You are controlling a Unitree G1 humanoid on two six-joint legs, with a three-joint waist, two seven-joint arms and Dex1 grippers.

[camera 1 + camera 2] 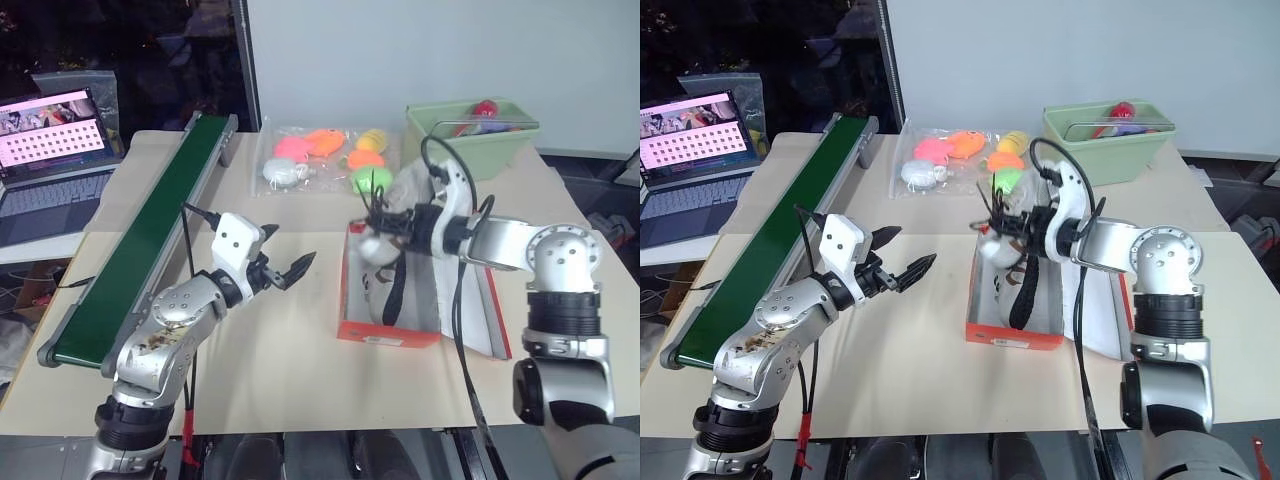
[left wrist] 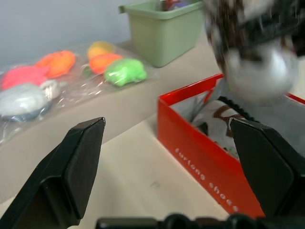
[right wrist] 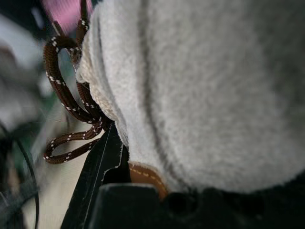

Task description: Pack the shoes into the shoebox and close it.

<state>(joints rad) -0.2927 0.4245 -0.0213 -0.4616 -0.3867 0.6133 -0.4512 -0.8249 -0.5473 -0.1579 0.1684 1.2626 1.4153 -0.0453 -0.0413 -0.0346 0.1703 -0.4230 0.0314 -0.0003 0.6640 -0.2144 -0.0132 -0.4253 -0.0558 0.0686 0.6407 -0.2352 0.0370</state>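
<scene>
Between the right jaws (image 1: 1012,243), a cream shoe (image 1: 1002,248) hangs clamped by its fleecy collar above the far end of the open red shoebox (image 1: 1015,338), its dark brown laces (image 3: 71,102) looping loose beside the black finger (image 3: 97,171). Directly below that grip, a second shoe (image 2: 217,117) already lies inside the box on the white lining, with its dark sole running toward the near wall. Just beyond the right jaws on the far side sit a clear bag of bright soft toys (image 1: 318,158) and a pale green tub (image 1: 470,135). The hinged lid (image 1: 1102,318) lies flat on the table (image 1: 290,370) on the right arm's side of the box.

Well apart to the other side, the left jaws (image 1: 284,264) stand wide open and empty over bare table, pointing toward the box's red wall; past them runs a green conveyor belt (image 1: 150,235), with a laptop (image 1: 55,170) farther off.

The risks appear to lie in the release. The shoe is held by soft lining alone and seems tilted, so it could slip early and land crosswise on its partner, or catch on the box's far rim and topple out toward the toy bag. Loose laces could drape over the wall and later jam under the lid. With little room left beside the first shoe, a poorly aimed drop may leave the pair stacked too high for the lid to close, and the light box itself could slide if the shoe is pressed in while nothing steadies it.
</scene>
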